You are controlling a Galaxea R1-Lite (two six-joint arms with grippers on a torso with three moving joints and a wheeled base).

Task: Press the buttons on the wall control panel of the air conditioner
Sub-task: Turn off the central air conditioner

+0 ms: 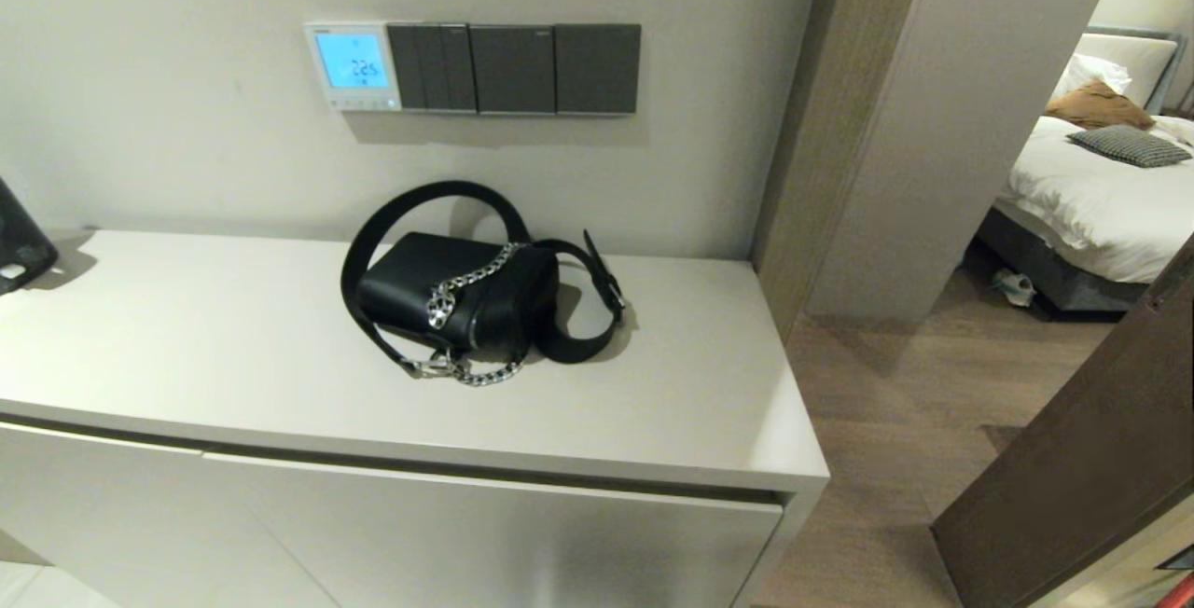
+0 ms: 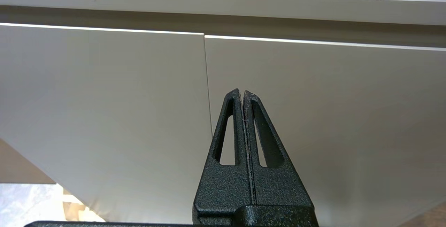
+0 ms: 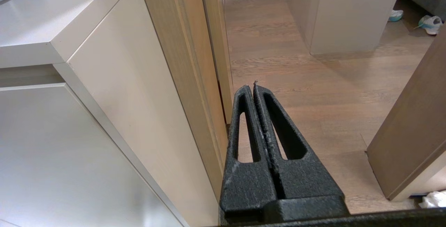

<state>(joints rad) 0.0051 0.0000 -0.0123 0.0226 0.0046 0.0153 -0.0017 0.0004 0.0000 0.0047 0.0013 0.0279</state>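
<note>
You have a black handbag (image 1: 462,296) lying on the white cabinet top (image 1: 233,347), its strap looped up against the wall and a silver chain (image 1: 466,286) draped across its front. Three dark grey switch plates (image 1: 515,68) sit in a row on the wall above it. At the cabinet's left edge note a dark object (image 1: 20,240), possibly a phone case. Through the doorway on the right, a bed (image 1: 1087,193) carries pillows.
</note>
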